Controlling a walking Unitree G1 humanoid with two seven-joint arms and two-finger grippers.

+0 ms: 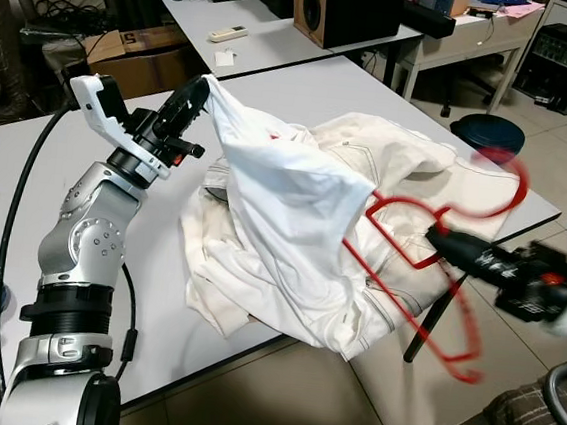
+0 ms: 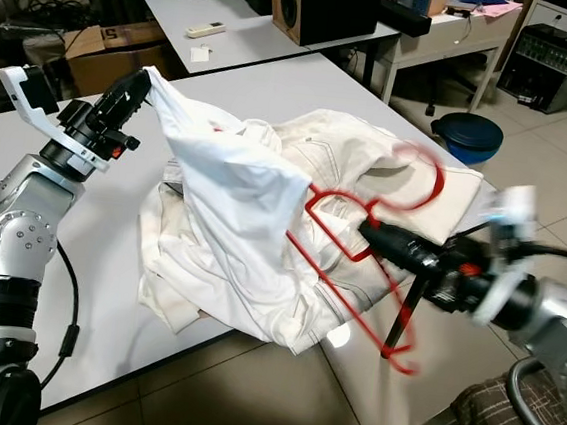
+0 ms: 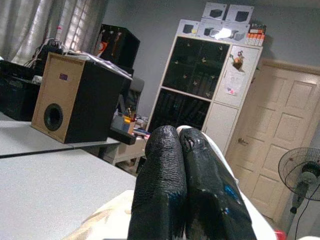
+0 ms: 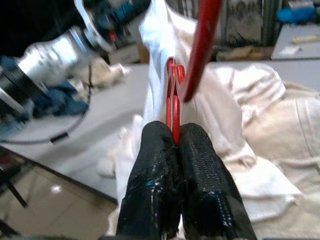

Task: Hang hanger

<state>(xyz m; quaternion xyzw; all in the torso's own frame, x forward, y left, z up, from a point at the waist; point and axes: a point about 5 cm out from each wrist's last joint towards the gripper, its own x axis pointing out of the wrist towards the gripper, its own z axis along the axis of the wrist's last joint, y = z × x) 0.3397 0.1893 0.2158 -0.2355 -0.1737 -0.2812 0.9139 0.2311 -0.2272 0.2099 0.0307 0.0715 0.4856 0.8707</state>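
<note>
1. The left gripper is held raised above the table, at the left of the scene. Its fingers are pressed together on a corner of the white shirt, which is lifted into a peak.
2. From that peak the white shirt drapes down and rightward over a heap of cream clothes lying on the table.
3. The red hanger is partly inside the shirt: one end is under the cloth, while the hook and the other end stick out to the right, past the table edge.
4. The right gripper is clamped shut on the hanger near its neck.
5. Judged: the hanger's long axis points from the right gripper toward the left gripper, so further insertion would be leftward, along that line.
</note>
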